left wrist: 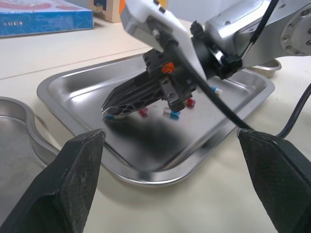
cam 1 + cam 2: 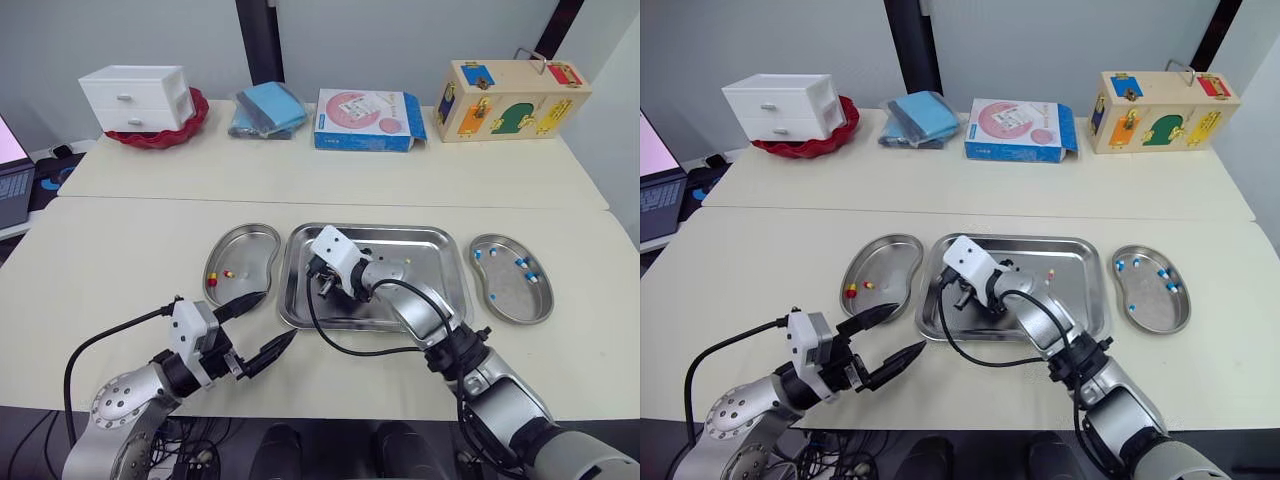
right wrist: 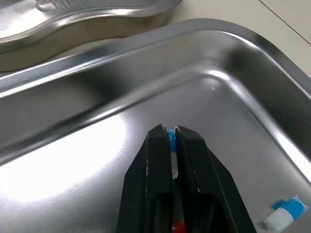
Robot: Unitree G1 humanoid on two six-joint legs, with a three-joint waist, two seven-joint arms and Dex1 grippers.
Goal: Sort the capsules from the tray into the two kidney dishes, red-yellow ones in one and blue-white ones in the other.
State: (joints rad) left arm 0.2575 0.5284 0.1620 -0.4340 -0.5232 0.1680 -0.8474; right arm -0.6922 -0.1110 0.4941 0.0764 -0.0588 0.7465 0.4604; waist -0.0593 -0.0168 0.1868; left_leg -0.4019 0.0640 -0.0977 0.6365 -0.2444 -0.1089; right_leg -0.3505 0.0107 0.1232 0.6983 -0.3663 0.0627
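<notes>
The steel tray [image 2: 440, 240] lies mid-table between two kidney dishes. My right gripper [image 3: 170, 132] is down inside the tray's left part, shut on a blue-white capsule [image 3: 170, 141] pinched at its tips. Loose capsules lie close by: a blue-white one [image 3: 284, 213] and red ones [image 1: 143, 112]. The left kidney dish [image 2: 245, 240] holds two red-yellow capsules [image 2: 228, 273]. Several blue-white capsules [image 2: 522, 263] lie in the right kidney dish [image 2: 510, 300]. My left gripper [image 2: 280, 315] hovers open just in front of the tray's near left corner, with nothing between its fingers.
A second table behind carries a white drawer box [image 2: 138, 97] on a red plate, folded blue cloth [image 2: 268, 108], a flat carton [image 2: 368, 120] and a wooden toy box [image 2: 510, 98]. A laptop [image 2: 12, 175] stands at the far left edge.
</notes>
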